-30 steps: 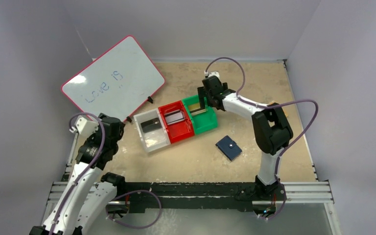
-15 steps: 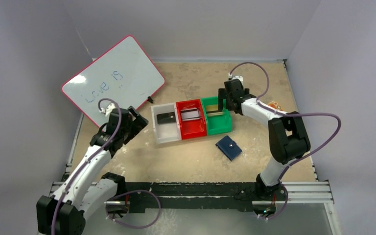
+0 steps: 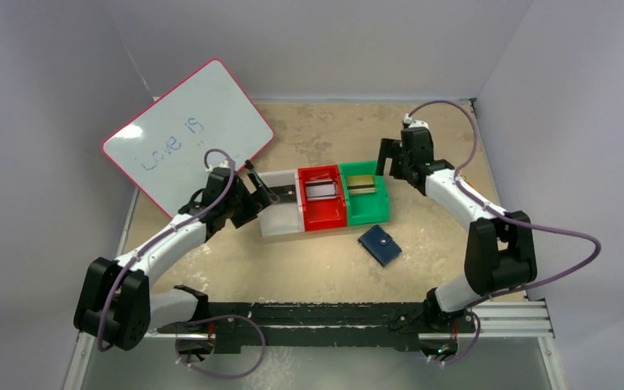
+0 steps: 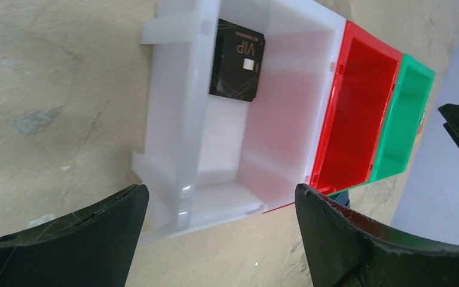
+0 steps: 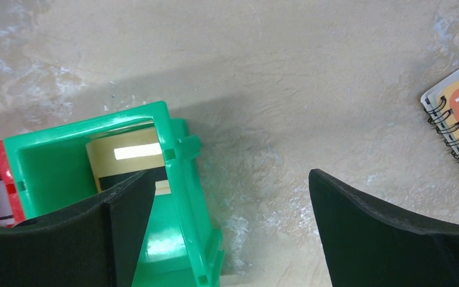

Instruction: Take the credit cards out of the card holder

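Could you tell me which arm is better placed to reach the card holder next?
Probably right: the card holder lies on its side, and the open right gripper is nearer; the left gripper hovers at the white bin.

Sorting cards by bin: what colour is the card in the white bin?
The card is black; left wrist view.

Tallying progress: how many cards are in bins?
3: black card in white bin; pale card in red bin; gold card in green bin; card holder may hide more.
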Robot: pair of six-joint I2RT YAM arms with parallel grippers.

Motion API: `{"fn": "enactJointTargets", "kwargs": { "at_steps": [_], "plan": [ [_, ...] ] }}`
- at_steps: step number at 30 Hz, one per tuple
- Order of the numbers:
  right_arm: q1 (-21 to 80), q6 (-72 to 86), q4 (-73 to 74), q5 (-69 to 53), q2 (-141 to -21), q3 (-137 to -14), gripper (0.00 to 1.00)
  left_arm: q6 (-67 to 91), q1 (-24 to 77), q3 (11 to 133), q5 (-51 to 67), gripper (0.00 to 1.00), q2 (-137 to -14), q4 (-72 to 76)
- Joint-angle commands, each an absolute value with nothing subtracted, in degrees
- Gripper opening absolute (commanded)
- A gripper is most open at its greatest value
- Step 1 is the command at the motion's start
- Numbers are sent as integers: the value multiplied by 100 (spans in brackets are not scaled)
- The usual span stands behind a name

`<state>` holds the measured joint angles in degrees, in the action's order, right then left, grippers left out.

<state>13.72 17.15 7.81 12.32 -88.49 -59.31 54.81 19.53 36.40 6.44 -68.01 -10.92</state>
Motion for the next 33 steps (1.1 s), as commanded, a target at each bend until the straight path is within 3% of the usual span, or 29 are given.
{"fn": "enactJointTargets", "kwargs": {
  "at_steps": [1, 13, 33],
  "plan": [
    [1136, 1813, 783, 401, -8439, -5841, 100, 5365, 2138, 4051, 735, 92, -7081, -563],
    [995, 2405, 416, -1292, -8269, -5288, 100, 5367, 2365, 4384, 734, 87, -7586, -247],
    [841, 2330, 543, -1544, -9539, -6629, 100, 5076, 2375, 5618, 487, 86, -9042, -37]
  ]
}}
